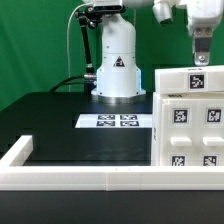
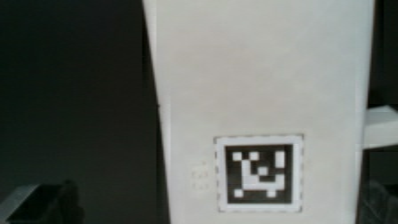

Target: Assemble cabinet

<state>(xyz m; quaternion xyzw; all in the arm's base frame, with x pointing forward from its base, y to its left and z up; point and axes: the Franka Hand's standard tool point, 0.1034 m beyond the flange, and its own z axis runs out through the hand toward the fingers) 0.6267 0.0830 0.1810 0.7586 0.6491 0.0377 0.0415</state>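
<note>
The cabinet body [image 1: 188, 128] is a large white box bearing several marker tags, standing at the exterior view's right on the black table. A white tagged block [image 1: 196, 80] forms its top part. My gripper [image 1: 199, 58] hangs straight down over that top edge. In the wrist view the white tagged panel [image 2: 249, 110] fills the middle between my jaws, with my gripper [image 2: 214, 205] just above it. The dark left fingertip [image 2: 43, 200] stands apart from the panel with a black gap between them. The jaws look open, gripping nothing.
The marker board [image 1: 118, 121] lies flat in front of the white robot base [image 1: 116, 60]. A long low white border frame [image 1: 80, 179] runs along the front and up the exterior view's left side [image 1: 15, 153]. Green backdrop behind.
</note>
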